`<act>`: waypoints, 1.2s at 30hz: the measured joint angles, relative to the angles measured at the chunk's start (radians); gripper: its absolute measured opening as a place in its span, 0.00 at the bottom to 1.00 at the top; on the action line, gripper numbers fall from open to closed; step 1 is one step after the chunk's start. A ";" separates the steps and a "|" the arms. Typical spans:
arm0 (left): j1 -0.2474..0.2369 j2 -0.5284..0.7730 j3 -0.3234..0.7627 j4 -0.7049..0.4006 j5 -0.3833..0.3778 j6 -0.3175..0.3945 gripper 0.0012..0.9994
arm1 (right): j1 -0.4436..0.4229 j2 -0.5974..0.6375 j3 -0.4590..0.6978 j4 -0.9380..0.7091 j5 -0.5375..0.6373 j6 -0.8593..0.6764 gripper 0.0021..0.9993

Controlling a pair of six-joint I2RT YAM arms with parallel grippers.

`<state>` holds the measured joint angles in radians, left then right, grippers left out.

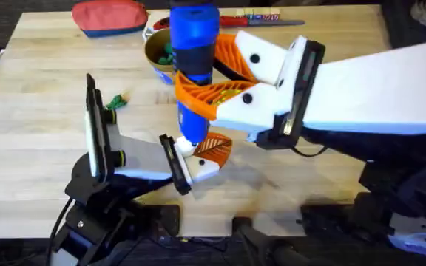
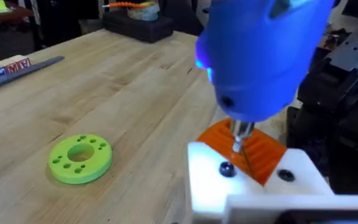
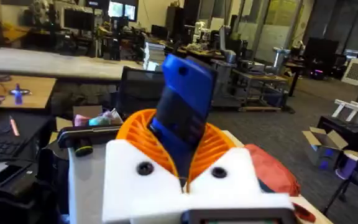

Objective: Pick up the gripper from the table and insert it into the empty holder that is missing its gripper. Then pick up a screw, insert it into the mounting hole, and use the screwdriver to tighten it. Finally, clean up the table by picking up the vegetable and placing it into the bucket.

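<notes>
Screwdriver [image 1: 195,66] top cut off; bucket [image 1: 156,53] partly hidden behind it.

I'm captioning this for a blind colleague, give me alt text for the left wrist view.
A blue screwdriver points its metal bit down at a small orange gripper seated in a white holder. A green disc lies on the wooden table to one side.

A pale wooden tabletop [image 1: 43,140] carries a green disc [image 2: 80,158] pierced with holes, lying flat. At the far edge sit a red pouch with a blue underside [image 1: 110,17] and a red-handled screwdriver [image 1: 261,20]. Beyond the tabletop, office desks with monitors [image 3: 73,22] stretch into the room.
</notes>
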<state>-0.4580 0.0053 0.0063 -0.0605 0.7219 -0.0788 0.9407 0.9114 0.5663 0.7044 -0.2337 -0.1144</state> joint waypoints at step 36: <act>0.000 0.000 0.000 0.000 0.000 0.000 0.01 | 0.001 0.063 0.000 0.017 0.001 0.022 0.00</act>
<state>-0.4580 0.0055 0.0063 -0.0608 0.7219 -0.0792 0.9421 0.9739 0.5663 0.7215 -0.2329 -0.0922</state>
